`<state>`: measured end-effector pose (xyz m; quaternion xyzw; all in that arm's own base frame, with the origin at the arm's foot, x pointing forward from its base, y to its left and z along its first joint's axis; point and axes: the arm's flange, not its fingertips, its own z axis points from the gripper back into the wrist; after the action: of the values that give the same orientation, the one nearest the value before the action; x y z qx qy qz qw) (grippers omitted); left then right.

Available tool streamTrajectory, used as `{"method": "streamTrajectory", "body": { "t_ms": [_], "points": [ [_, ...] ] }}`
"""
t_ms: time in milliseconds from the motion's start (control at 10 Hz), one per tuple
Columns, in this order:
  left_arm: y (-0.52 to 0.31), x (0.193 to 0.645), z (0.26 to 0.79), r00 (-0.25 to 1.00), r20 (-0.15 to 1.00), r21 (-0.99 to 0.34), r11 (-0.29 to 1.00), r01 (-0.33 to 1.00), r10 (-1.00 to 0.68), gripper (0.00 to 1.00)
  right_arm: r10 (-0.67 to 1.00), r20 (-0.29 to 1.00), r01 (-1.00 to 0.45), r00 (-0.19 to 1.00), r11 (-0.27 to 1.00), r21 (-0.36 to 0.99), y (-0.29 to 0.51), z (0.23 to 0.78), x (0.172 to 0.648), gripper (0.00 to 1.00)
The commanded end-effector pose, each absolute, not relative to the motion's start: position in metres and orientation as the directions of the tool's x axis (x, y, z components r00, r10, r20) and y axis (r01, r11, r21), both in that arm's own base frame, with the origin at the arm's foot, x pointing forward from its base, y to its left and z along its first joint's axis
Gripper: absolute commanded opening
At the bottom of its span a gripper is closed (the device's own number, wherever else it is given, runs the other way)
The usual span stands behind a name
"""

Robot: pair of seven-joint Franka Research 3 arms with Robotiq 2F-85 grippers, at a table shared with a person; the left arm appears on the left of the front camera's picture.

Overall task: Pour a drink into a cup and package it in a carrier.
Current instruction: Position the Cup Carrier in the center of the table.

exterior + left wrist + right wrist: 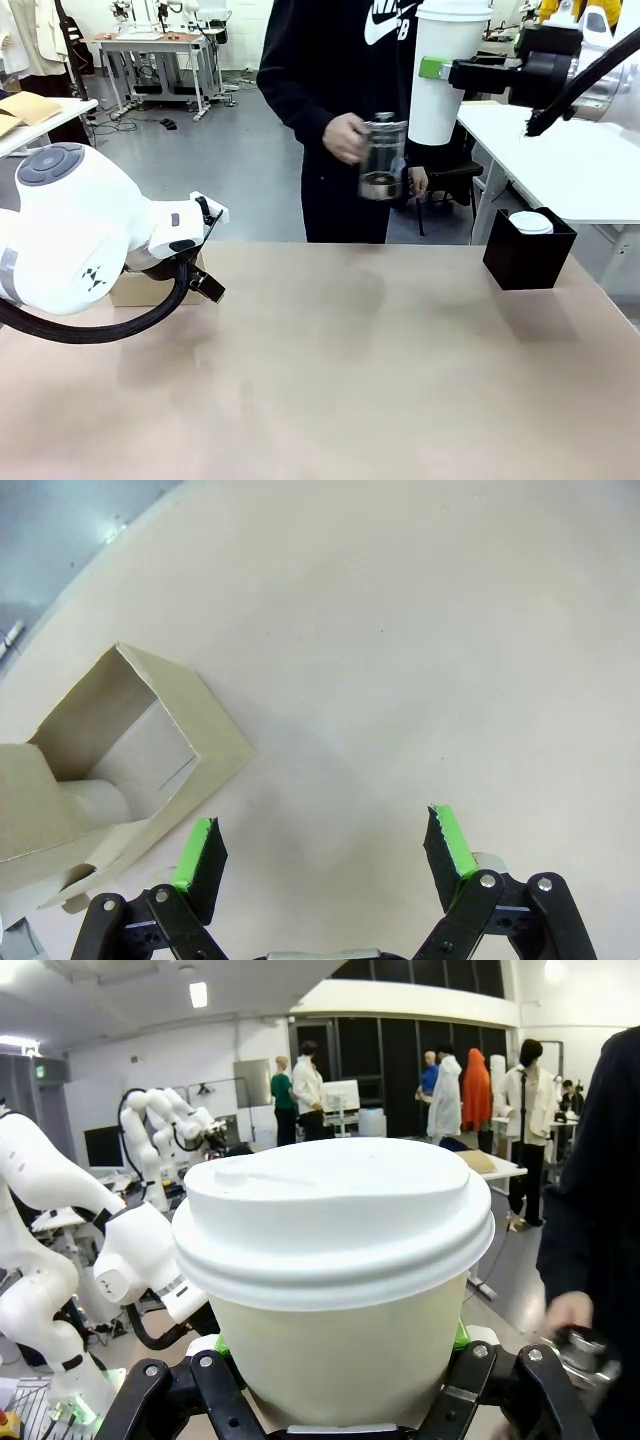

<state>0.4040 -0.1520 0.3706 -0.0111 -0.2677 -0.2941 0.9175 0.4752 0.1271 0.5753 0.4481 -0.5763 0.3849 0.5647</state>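
My right gripper is raised high at the right, shut on a tall white cup with a white lid. In the right wrist view the cup stands upright between the green pads of that gripper. Beyond the table a person holds a clear glass jug with a metal lid beside the cup; the drink in it I cannot make out. The brown cardboard carrier sits at the table's left, behind my left arm. My left gripper hangs open over bare table, the carrier just to its left.
A black box holding a white-lidded cup stands at the table's back right. The person's hand with the jug shows at the right edge of the right wrist view. A white table lies beyond on the right.
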Motion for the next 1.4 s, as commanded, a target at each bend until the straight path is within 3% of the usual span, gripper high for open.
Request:
{"method": "streamTrajectory", "body": {
  "t_ms": [0,600,1100,1300],
  "points": [
    [-0.152,0.404,0.370,0.684,0.498,0.136,0.827,0.546,-0.533,1.00,-0.087,0.996,-0.950,0.028,0.308,0.054,0.129,0.582,0.478,0.81],
    [-0.152,0.404,0.371,0.684,0.498,0.137,0.827,0.546,-0.534,1.00,-0.087,0.996,-0.950,0.028,0.308,0.054,0.129,0.582,0.478,0.81],
    [-0.134,0.384,0.506,0.807,0.387,0.053,0.885,0.463,-0.446,1.00,-0.087,0.996,-0.950,0.028,0.308,0.054,0.129,0.582,0.478,0.81],
    [-0.107,0.409,0.561,0.857,0.401,-0.005,0.935,0.356,-0.324,1.00,-0.087,0.996,-0.950,0.028,0.308,0.054,0.129,0.582,0.478,0.81]
  ]
}}
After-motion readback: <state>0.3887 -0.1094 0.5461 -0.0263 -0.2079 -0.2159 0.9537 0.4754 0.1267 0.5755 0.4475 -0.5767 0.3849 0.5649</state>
